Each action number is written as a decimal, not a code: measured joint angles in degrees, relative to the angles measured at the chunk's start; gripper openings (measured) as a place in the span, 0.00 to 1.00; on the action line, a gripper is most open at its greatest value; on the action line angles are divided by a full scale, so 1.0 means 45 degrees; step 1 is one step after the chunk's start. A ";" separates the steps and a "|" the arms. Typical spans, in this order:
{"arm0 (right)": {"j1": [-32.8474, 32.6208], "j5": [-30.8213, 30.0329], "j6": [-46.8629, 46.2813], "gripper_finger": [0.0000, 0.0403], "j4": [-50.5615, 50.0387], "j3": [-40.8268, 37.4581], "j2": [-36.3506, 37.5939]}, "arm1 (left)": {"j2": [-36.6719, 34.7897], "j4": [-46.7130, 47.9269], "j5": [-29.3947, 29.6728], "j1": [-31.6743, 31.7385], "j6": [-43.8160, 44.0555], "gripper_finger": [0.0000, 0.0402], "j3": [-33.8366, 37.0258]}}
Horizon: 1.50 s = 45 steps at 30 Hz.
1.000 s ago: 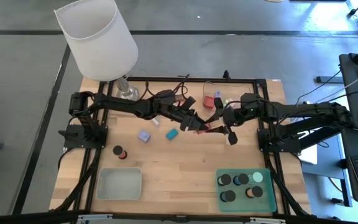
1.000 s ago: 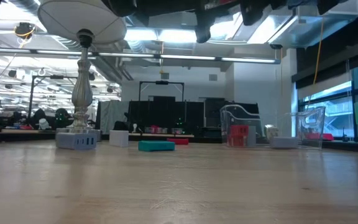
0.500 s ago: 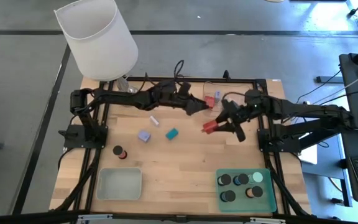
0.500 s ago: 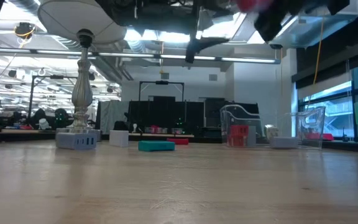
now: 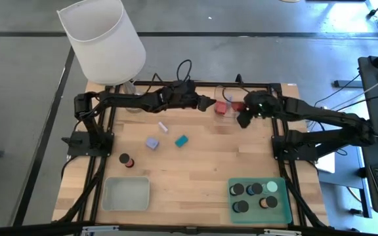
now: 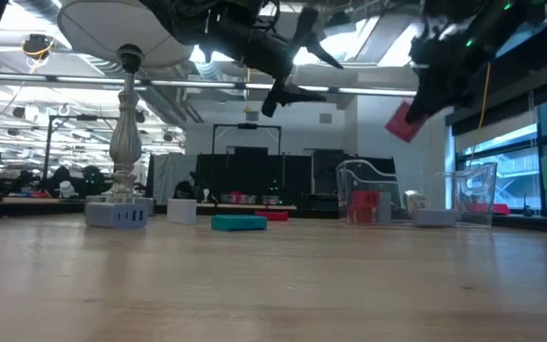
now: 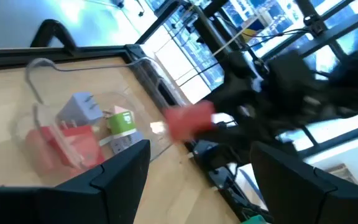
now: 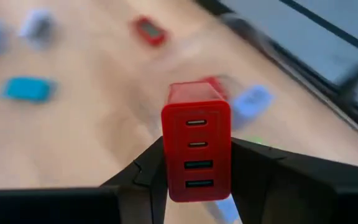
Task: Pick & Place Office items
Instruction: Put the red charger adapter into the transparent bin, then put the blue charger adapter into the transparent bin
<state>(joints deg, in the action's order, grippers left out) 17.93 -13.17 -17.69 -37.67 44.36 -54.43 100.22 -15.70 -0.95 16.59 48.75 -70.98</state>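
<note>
A red block with a row of ports hangs in the air with my right gripper shut on it, beside the clear tray at the table's far edge. The tray holds red, lilac and green items. My left gripper stands open and holds nothing just left of that tray, pointing at it. A teal block, a lilac block, a pale bit and a dark cylinder lie on the table. My right gripper pinches the red block's two long sides between its two fingers, at the end nearest the wrist. The fingers slant down and lie along the block. The block is lifted clear and hangs tilted, its port face toward the wrist.
A white-shaded lamp stands at the far left corner. A grey tray sits at the near left. At the near right, a green tray holds several dark cylinders. Bare wood lies in the table's middle.
The two grippers stood together over the table's middle with the red block between them. My left gripper has drawn back toward the far edge without the block. My right gripper has carried the block toward the far edge, next to the clear tray, turning and tipping downward.
</note>
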 joint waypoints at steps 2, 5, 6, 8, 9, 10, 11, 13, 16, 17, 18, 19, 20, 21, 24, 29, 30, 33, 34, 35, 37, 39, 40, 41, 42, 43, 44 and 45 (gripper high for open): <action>0.0524 -0.0227 -0.0504 0.31 0.0031 0.0000 -0.0532 | 0.0000 -0.0224 -0.0005 -0.0113 0.0011 0.68 0.0000; 0.1166 -0.0173 -0.1042 0.31 0.0081 0.0000 -0.1565 | 0.0000 -0.0673 -0.0006 -0.0337 0.0029 0.68 0.0000; 0.1327 -0.0175 -0.1139 0.31 0.0080 0.0000 -0.1888 | 0.0000 -0.0786 -0.0010 -0.0414 0.0029 0.68 0.0000; 0.1570 -0.0153 -0.1244 0.31 0.0097 0.0000 -0.2547 | 0.0000 -0.0959 -0.0010 -0.0554 0.0022 0.68 0.0000; 0.1688 -0.0004 -0.1258 0.31 0.0084 0.0000 -0.2836 | 0.0000 -0.1027 -0.0010 -0.0624 0.0024 0.68 0.0000; 0.1787 0.0165 -0.1263 0.31 0.0092 0.0000 -0.3097 | 0.0000 -0.1091 -0.0019 -0.0688 0.0021 0.68 0.0000; 0.1863 0.0308 -0.1263 0.31 0.0138 0.0000 -0.3336 | 0.0000 -0.1153 -0.0019 -0.0738 0.0019 0.68 0.0000; 0.1961 0.0533 -0.1252 0.31 0.0171 0.0000 -0.3778 | 0.0000 -0.1215 -0.0019 -0.0843 0.0010 0.68 0.0000; 0.1972 0.0538 -0.1219 0.31 0.0284 0.0000 -0.4298 | 0.0000 -0.1200 -0.0019 -0.0957 0.0010 0.68 0.0000; 0.1973 0.0510 -0.1219 0.31 0.0341 0.0000 -0.4411 | 0.0000 -0.1201 -0.0019 -0.1003 0.0010 0.68 0.0000; 0.1973 0.0492 -0.1219 0.31 0.0427 0.0000 -0.4502 | 0.0000 -0.1201 -0.0019 -0.1027 0.0010 0.68 0.0000; 0.1976 0.0491 -0.1216 0.32 0.0555 0.0000 -0.4577 | 0.0000 -0.1196 -0.0031 -0.1047 0.0005 0.68 0.0000; 0.1978 0.0488 -0.1215 0.32 0.0674 0.0000 -0.4638 | 0.0000 -0.1196 -0.0039 -0.1085 0.0005 0.68 0.0000; 0.1978 0.0488 -0.1215 0.32 0.0775 0.0000 -0.4677 | 0.0000 -0.1196 -0.0039 -0.1105 0.0005 0.68 0.0000; 0.1973 0.0491 -0.1094 0.35 0.1008 0.0000 -0.4688 | 0.0000 -0.1182 -0.0162 -0.1110 0.0005 0.68 0.0000; 0.1973 0.0617 -0.0841 0.46 0.1050 0.0000 -0.4663 | 0.0000 -0.1126 -0.0995 -0.1105 0.0000 0.68 0.0000; 0.1978 0.0770 -0.0841 0.48 0.1050 0.0000 -0.4663 | 0.0000 -0.1128 -0.1267 -0.1105 -0.0005 0.68 0.0000; 0.1973 0.1084 -0.0903 0.56 0.1050 0.0000 -0.4663 | -0.0005 -0.1118 -0.2296 -0.1105 -0.0276 0.68 0.0000; 0.1973 0.1117 -0.0994 0.58 0.1054 0.0000 -0.4663 | -0.0004 -0.1118 -0.2704 -0.1105 -0.0573 0.68 0.0000; 0.1973 0.1122 -0.1133 0.60 0.1050 0.0000 -0.4644 | -0.0005 -0.1118 -0.3151 -0.1105 -0.0911 0.68 0.0000; 0.1978 0.1124 -0.1467 0.64 0.1034 0.0000 -0.4498 | -0.0005 -0.1115 -0.4132 -0.1154 -0.1589 0.68 0.0000; 0.1978 0.1182 -0.1725 0.67 0.1011 0.0000 -0.4263 | -0.0005 -0.1116 -0.5216 -0.1243 -0.2191 0.68 0.0000; 0.1978 0.1235 -0.1823 0.68 0.1006 0.0000 -0.4103 | -0.0005 -0.1067 -0.5715 -0.1310 -0.2414 0.68 0.0000; 0.1978 0.1357 -0.1893 0.70 0.1005 0.0000 -0.3904 | -0.0010 -0.0960 -0.6213 -0.1387 -0.2565 0.68 0.0000; 0.1978 0.1512 -0.1910 0.71 0.1005 0.0000 -0.3676 | -0.0015 -0.0813 -0.6633 -0.1488 -0.2671 0.68 0.0000; 0.1978 0.1670 -0.1924 0.71 0.1001 0.0000 -0.3420 | -0.0015 -0.0604 -0.6919 -0.1597 -0.2739 0.68 0.0000; 0.1978 0.1873 -0.1926 0.72 0.1001 0.0000 -0.3146 | -0.0019 -0.0304 -0.7079 -0.1713 -0.2780 0.68 0.0000; 0.1978 0.2097 -0.1924 0.72 0.1001 0.0000 -0.2863 | -0.0019 0.0048 -0.7160 -0.1844 -0.2790 0.68 0.0000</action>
<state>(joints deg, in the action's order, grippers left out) 26.83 -3.73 -26.35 -33.17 44.36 -67.32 100.14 -15.48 -33.17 8.29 36.20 -70.98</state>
